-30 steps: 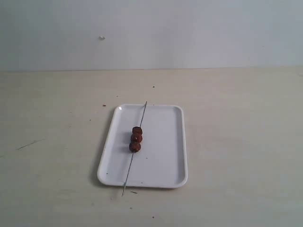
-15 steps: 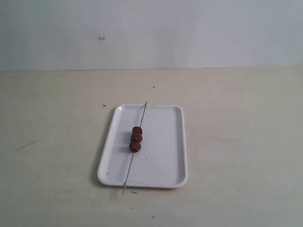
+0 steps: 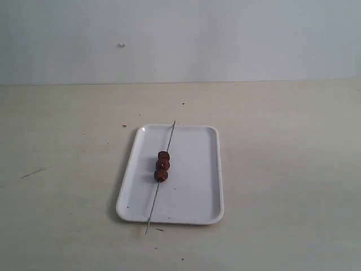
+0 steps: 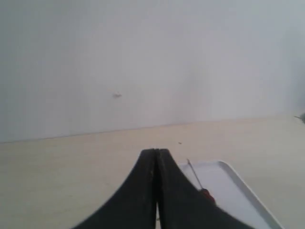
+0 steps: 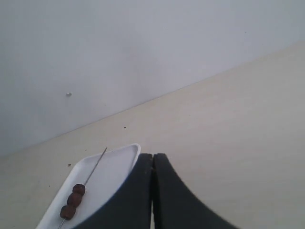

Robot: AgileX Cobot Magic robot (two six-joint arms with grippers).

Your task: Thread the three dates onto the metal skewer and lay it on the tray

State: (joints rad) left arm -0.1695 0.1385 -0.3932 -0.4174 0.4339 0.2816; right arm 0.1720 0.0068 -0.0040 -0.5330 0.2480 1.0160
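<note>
as it lies on the tray (image 3: 192,192), the skewer (image 3: 170,135) runs lengthwise and a little aslant. its far tip reaches just past the far rim, and its near tip pokes out over the near rim above the tabletop (image 3: 282,169). three dates (image 3: 162,165) are threaded on it in a tight row near its middle, each touching the next, over the tray's left half. the tray sits flat on the tabletop, about midway across the exterior view, with a pale wall (image 3: 225,39) behind.

the left end effector (image 4: 157,155) is closed, its two dark fingers (image 4: 143,181) pressed together with only a hairline seam between them, and it grips nothing. its wrist view shows a corner of the tray, the skewer's tip and one date just past the fingers. the right end effector (image 5: 152,157) is likewise closed tight and holds nothing. its wrist view shows the tray, the skewer and all three dates off to one side, apart from it.
</note>
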